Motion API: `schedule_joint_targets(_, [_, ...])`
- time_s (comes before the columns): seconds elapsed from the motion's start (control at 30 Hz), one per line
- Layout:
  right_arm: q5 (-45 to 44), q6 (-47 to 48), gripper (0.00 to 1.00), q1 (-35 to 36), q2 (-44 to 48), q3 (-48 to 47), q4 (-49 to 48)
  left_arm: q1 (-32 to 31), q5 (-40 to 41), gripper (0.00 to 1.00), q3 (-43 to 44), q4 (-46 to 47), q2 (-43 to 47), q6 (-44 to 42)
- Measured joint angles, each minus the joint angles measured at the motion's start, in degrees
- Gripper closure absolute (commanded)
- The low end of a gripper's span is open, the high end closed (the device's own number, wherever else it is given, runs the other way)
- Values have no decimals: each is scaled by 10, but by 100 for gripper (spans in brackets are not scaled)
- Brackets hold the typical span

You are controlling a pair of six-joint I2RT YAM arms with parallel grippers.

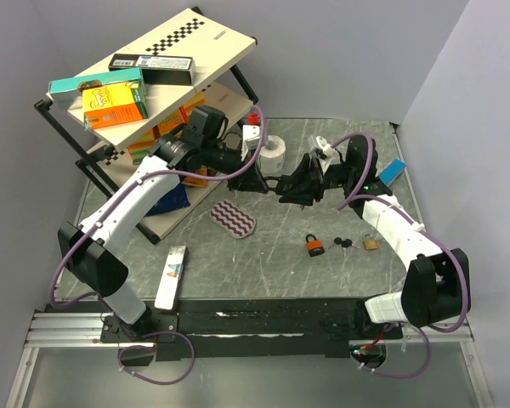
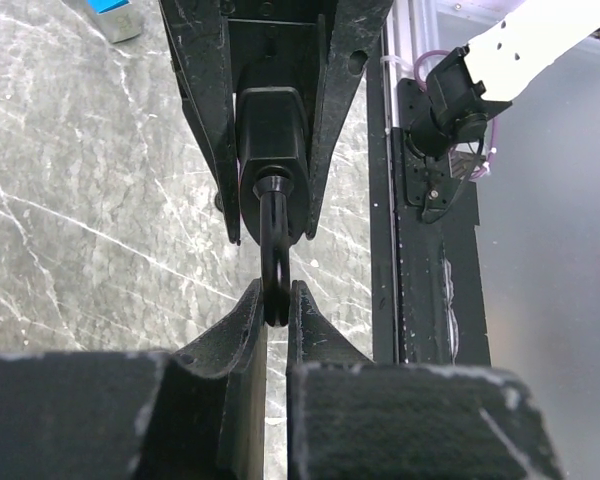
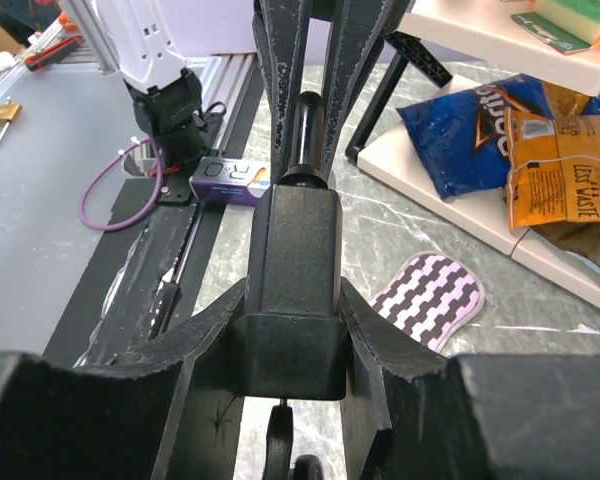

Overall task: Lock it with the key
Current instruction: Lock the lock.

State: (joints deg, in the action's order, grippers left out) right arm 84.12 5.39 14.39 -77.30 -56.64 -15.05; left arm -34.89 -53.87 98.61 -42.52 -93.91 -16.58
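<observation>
A black padlock [image 3: 295, 290] hangs above the middle of the table between both arms. My right gripper [image 3: 292, 330] is shut on its body [image 2: 272, 125]. My left gripper [image 2: 277, 300] is shut on the tip of its black shackle [image 2: 276, 250]. In the top view the left gripper [image 1: 259, 183] and the right gripper [image 1: 293, 189] meet nose to nose. A black-headed key [image 3: 280, 440] sits at the body's near end, and its thin shaft seems to enter the lock. On the table lie an orange padlock [image 1: 314, 246], loose black keys [image 1: 343, 243] and a brass padlock [image 1: 371, 242].
A tilted shelf rack [image 1: 166, 76] with boxes and snack bags [image 3: 525, 130] fills the back left. A purple striped pad [image 1: 234, 218] and a white box [image 1: 171, 276] lie on the table. A white toilet paper roll [image 1: 274, 151] and a blue block [image 1: 392, 172] sit further back.
</observation>
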Motion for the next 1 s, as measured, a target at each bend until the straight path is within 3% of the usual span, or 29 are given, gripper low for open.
schedule_joint_targets(0.63, [22, -12, 100, 17, -18, 0, -9, 0, -16, 99, -38, 15, 12, 14])
schedule_joint_targets(0.8, [14, 53, 100, 17, -17, 0, 69, 0, -16, 98, -47, 11, 14, 12])
schedule_joint_targets(1.0, [-18, 162, 100, 14, -10, -14, 210, 5, -16, 83, -92, 54, 24, 24])
